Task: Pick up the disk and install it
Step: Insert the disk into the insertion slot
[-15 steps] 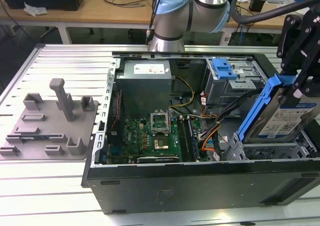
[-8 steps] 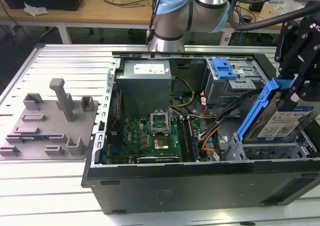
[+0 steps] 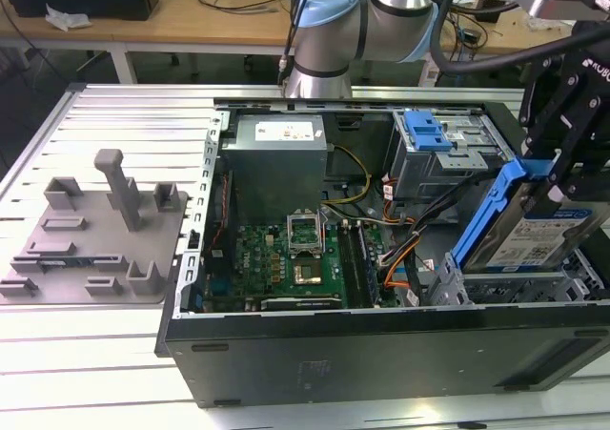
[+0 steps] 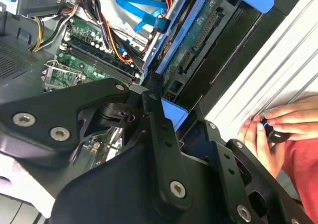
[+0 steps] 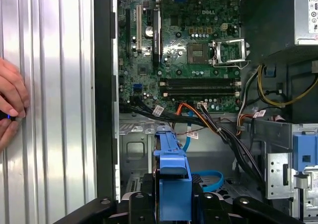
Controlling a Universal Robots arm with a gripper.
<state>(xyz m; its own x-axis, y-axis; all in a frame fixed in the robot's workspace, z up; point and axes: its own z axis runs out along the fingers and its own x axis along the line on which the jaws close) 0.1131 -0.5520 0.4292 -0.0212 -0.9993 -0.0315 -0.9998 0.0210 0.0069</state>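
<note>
1. Currently the disk [image 3: 530,228] hangs tilted in the gripper [image 3: 547,184]. Its blue carrier [image 3: 484,215] runs down the edge that faces the inside of the case, and its labelled face is turned toward the exterior view.
2. The gripper is closed on the disk's upper end, with black fingers pressing the carrier from both sides. In the first wrist view the blue frame sits clamped between them.
3. Straight below the gripper, the disk's lower end reaches the grey metal drive cage [image 3: 515,282] in a corner of the open computer case [image 3: 381,344]. Whether it is seated there I cannot tell.
4. A bundle of orange and black cables [image 3: 400,258] lies beside the gripper, between it and the motherboard [image 3: 295,258].
5. Deeper in the case, near the gripper, a small blue latch [image 3: 429,134] sits on a grey cage.
6. Just outside the case wall, a person's hand [image 4: 278,129] rests on the slatted bench [image 5: 49,85], its fingers around something small and dark.
7. Well apart from the gripper, across the case, a grey fixture plate [image 3: 95,230] lies on the bench.
</note>
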